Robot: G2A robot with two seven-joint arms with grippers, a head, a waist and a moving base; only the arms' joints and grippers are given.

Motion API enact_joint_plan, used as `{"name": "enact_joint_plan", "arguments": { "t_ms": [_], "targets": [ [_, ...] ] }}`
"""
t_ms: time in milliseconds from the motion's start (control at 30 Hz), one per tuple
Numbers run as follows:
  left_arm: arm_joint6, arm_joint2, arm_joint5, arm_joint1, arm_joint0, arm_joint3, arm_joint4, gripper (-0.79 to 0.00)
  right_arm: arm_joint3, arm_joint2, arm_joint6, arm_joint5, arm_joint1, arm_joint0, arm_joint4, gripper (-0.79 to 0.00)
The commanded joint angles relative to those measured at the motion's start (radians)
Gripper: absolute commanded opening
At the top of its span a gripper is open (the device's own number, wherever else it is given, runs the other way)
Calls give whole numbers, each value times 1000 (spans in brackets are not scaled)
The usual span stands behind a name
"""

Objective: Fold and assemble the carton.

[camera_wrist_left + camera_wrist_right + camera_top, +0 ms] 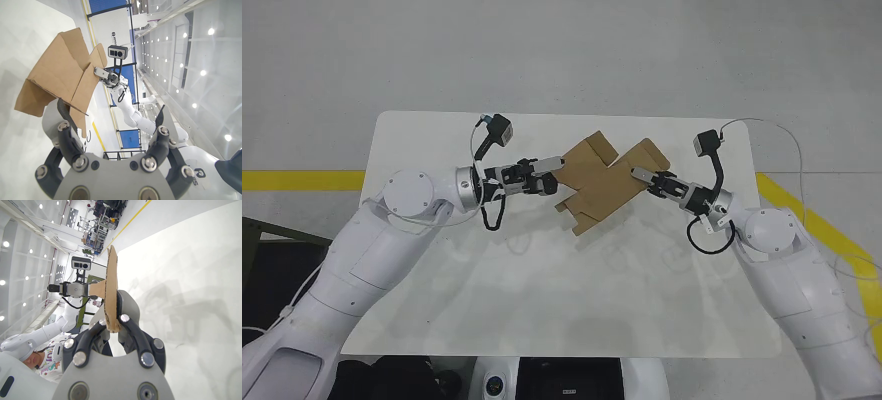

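1. Carton (597, 185) held up over the far middle of the table (542, 300). Narrow strip of tabletop behind it, wide stretch toward the near edge.
2. Left gripper (554, 176) at the carton's left edge, spread wide, with one finger (64, 111) just beside a hanging flap.
3. Right gripper (111, 309) clamped on a flap at the carton's right side.
4. Both forearms angled inward, meeting at the carton.

Matt brown corrugated cardboard carton (597, 185), smooth white table (542, 300), right hand (113, 311) of satin grey metal and black plastic
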Motion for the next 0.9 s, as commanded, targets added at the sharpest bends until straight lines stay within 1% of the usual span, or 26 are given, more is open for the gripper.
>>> {"name": "enact_joint_plan", "arguments": {
  "t_ms": [0, 167, 467, 500, 600, 733, 800, 867],
  "targets": [
    [4, 9, 1, -6, -3, 9, 8, 0, 0, 1, 1, 0, -1, 0, -1, -785],
    [14, 15, 5, -18, -5, 26, 29, 0, -1, 6, 3, -1, -3, -1, -4, -785],
    [9, -3, 27, -26, 8, 42, 61, 0, 6, 2, 8, -2, -10, 2, -6, -785],
    [9, -6, 27, -27, 10, 42, 62, -22, 7, 2, 10, -2, -11, 3, -7, -785],
    [9, -11, 30, -30, 14, 41, 67, -49, 12, 1, 12, -3, -13, 6, -7, -785],
    [1, -14, 44, -34, 17, 49, 84, -129, 16, 2, 14, -5, -15, 7, -9, -785],
    [-10, -15, 50, -35, 18, 54, 94, -219, 17, 3, 15, -6, -16, 7, -9, -785],
    [-21, -18, 56, -36, 20, 61, 103, -212, 18, 3, 19, -5, -17, 7, -9, -785]
  ]
}}
